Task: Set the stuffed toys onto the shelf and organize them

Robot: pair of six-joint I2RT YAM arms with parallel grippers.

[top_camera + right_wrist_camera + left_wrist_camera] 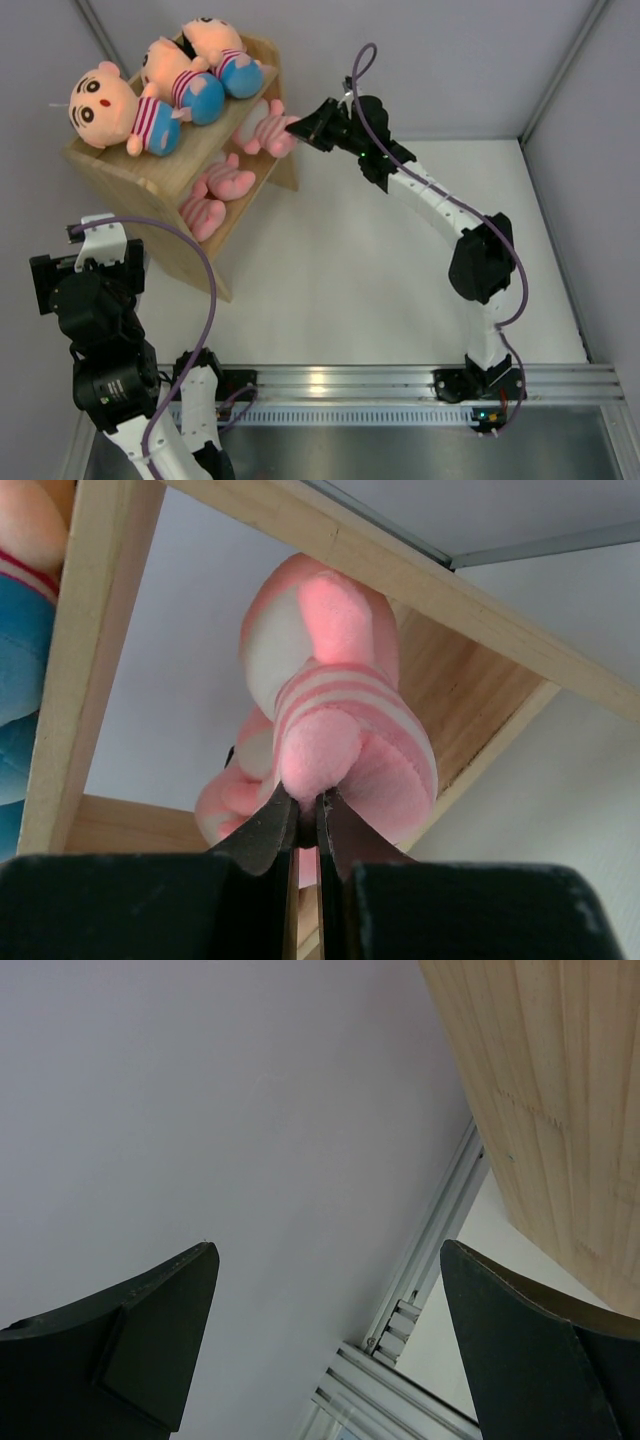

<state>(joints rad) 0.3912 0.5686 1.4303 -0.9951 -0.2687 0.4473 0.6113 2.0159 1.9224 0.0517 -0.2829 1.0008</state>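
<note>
One shelf (150, 185), far-left corner of tabletop. Three boy dolls (105, 105) lying on upper tier. Three pink animals (225, 182) on lower tier; farthest animal (330, 730) pinched by right gripper (307, 805). Empty left gripper (328, 1250) spread wide, near left edge.

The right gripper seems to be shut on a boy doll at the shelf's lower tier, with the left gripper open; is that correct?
Not quite: the right wrist view shows the right gripper shut on a pink striped animal, not a boy doll. It is at the lower tier of the shelf, and the left gripper is open.
</note>
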